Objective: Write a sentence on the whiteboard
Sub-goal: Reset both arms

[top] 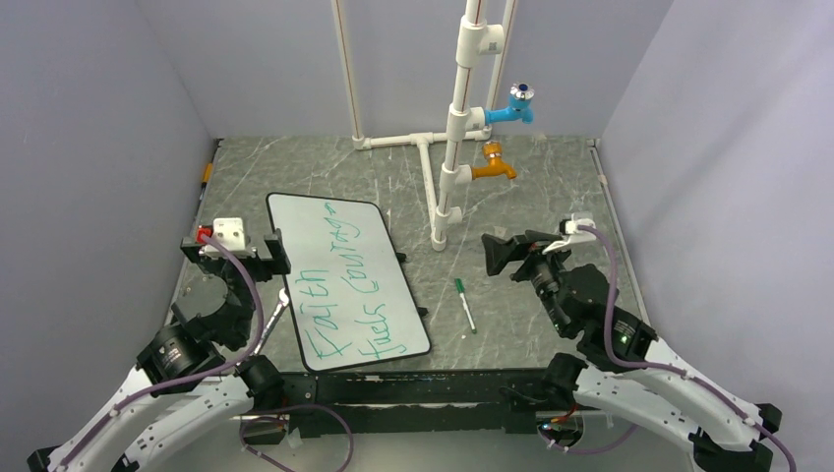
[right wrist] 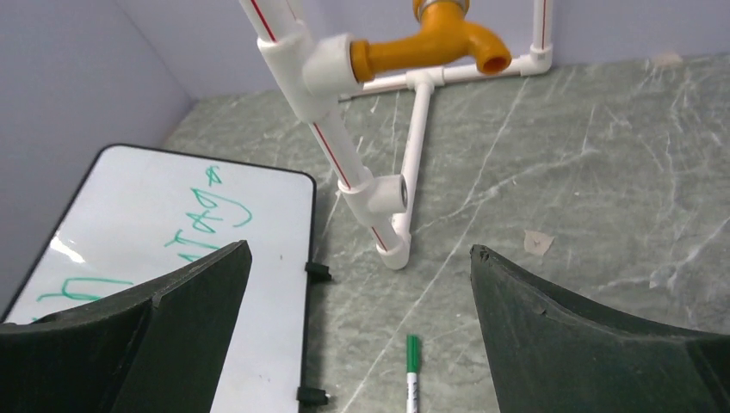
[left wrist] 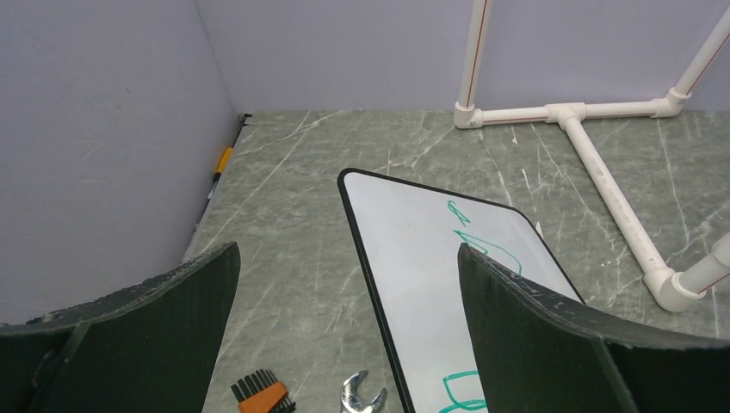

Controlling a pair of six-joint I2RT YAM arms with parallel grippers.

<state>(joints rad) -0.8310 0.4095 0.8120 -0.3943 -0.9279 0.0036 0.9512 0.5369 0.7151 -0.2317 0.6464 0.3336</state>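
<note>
The whiteboard (top: 295, 221) lies flat, left of centre, tilted a little. The sentence (top: 344, 285) runs along it in green handwriting in two lines, "Faith fuels courage". A green-capped marker (top: 464, 305) lies loose on the table to the board's right. My left gripper (top: 236, 258) hovers open over the board's left edge, holding nothing. The left wrist view shows the whiteboard (left wrist: 413, 258) and green strokes of the sentence (left wrist: 469, 237) between the open left gripper (left wrist: 349, 258). My right gripper (top: 495, 256) is open and empty, above the marker (right wrist: 412, 370), with the whiteboard (right wrist: 155, 215) to its left.
A white pipe frame (top: 447, 147) stands behind the board, carrying a blue tap (top: 516, 106) and an orange tap (top: 495, 167). A wrench (left wrist: 363, 397) and an orange hex-key set (left wrist: 262, 394) lie left of the board. A yellow-handled tool (left wrist: 222, 162) rests along the left wall.
</note>
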